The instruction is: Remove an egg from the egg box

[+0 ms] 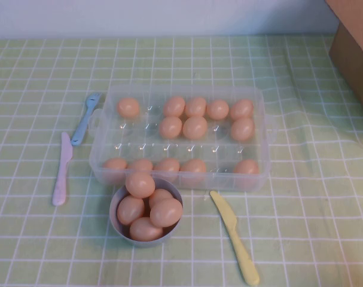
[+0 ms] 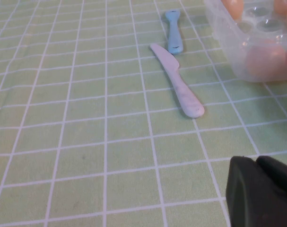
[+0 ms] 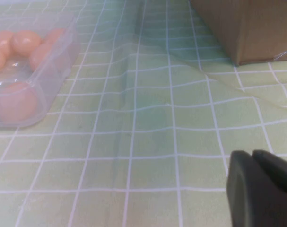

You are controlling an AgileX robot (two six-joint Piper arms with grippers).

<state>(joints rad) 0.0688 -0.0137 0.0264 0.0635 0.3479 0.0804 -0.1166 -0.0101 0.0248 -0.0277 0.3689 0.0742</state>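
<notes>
Grey bowl (image 1: 116, 222), pink knife (image 1: 61, 170), blue fork (image 1: 85, 118), yellow knife (image 1: 235, 236), perhaps cardboard box (image 1: 354, 48).

soft, even, fairly bright light from above; shadows are faint and short, a thin one under the grey bowl (image 1: 116, 222). small glints dot the clear egg box (image 1: 103, 152) cells. the high view looks slightly hazy. in both wrist views the dark near foreground is blurred.

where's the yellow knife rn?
High view: the yellow knife lies on the tablecloth, robot's right of the bowl, just in front of the egg box.
</notes>
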